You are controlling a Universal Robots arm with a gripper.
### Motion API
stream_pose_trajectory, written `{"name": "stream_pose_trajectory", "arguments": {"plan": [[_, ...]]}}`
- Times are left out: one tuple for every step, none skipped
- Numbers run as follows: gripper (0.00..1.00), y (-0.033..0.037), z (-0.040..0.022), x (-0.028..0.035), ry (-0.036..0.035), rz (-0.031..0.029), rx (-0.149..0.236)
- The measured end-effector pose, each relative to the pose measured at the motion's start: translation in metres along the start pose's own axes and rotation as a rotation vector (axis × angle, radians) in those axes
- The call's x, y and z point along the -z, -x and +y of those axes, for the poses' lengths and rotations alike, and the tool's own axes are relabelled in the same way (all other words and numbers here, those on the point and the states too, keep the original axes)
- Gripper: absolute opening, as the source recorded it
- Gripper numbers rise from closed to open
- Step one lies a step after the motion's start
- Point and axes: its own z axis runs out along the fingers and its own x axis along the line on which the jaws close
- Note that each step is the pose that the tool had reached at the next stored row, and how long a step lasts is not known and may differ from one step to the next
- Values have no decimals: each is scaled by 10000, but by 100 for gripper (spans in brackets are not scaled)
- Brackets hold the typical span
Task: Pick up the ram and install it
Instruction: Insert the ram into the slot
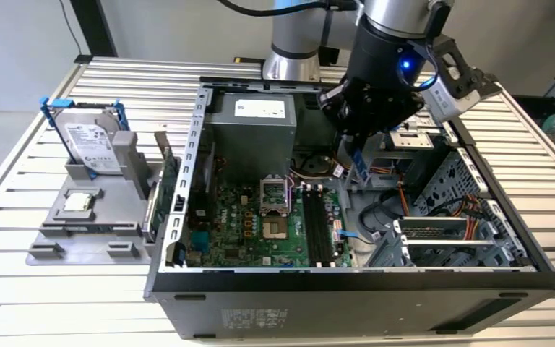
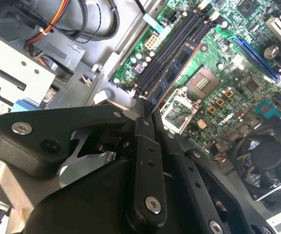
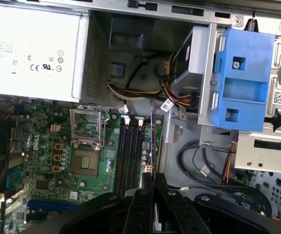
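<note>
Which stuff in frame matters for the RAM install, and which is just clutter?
In the job: gripper, shut on the ram; black memory slots on the motherboard.
Lying about: hard drive in its blue frame; upright expansion card; power supply; CPU socket.

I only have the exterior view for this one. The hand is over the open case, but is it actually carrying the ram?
Observer: Yes. In the second wrist view the hand is closed on the middle of the ram.
Operator: Is it seated in a slot?
Observer: No. In the first wrist view it hangs edge-on above the motherboard, beside the black slots, not in them.
Operator: Is it lined up at all?
Observer: In the first wrist view its long edge runs parallel to the slots.
</note>
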Motion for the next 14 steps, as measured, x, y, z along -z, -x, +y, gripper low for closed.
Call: {"name": "stream_pose_trajectory", "arguments": {"plan": [[0,0,0,-9,0,0,0],[0,0,0,-18,0,0,0],[0,0,-1,-27,0,0,0],[0,0,-1,-37,1,0,0],[0,0,-1,-46,1,0,0],[0,0,-1,-55,0,0,0],[0,-1,-1,-64,1,0,0],[0,-1,-2,-74,0,0,0],[0,-1,-2,-85,0,0,1],[0,-1,-2,-95,0,1,1],[0,-1,-2,-105,0,0,0],[0,-1,-2,-114,-1,1,0],[0,-1,-3,-124,0,1,0],[0,-1,-3,-133,0,0,0]]}}
